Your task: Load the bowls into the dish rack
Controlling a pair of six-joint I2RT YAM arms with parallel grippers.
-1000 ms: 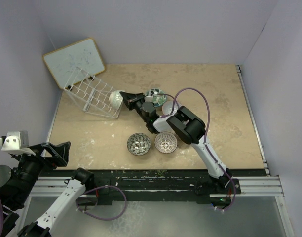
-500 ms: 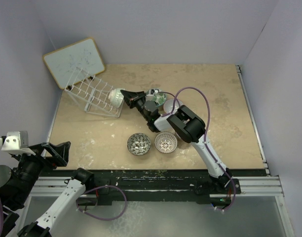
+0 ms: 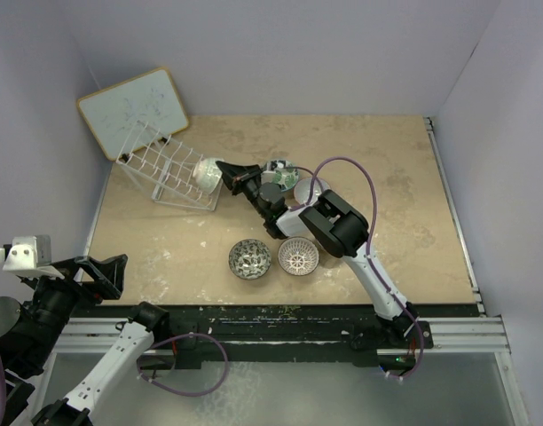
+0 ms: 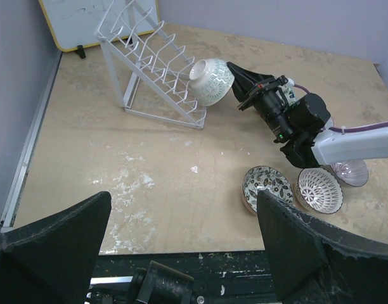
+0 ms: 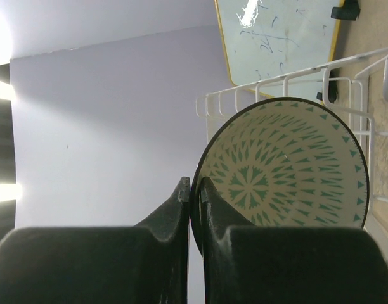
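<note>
My right gripper (image 3: 227,176) is shut on the rim of a green-white bowl (image 3: 206,173) and holds it on its side against the near right end of the white wire dish rack (image 3: 161,167). In the right wrist view the fingertips (image 5: 195,190) pinch the rim, with the patterned inside (image 5: 283,164) facing the camera and rack wires (image 5: 289,79) behind. The left wrist view shows the same bowl (image 4: 212,81) at the rack (image 4: 155,62). A black-white bowl (image 3: 250,258) and a radial white bowl (image 3: 298,256) sit near the front. My left gripper (image 4: 181,253) is open and empty.
Another green-white bowl (image 3: 279,171) and a purple-pink bowl (image 3: 307,189) sit partly hidden behind my right arm. A wood-framed whiteboard (image 3: 131,110) leans on the wall behind the rack. My left gripper (image 3: 98,273) hangs over the table's near left edge.
My right gripper has raised the green-white bowl a little at the rack's end. The left arm has not moved.
</note>
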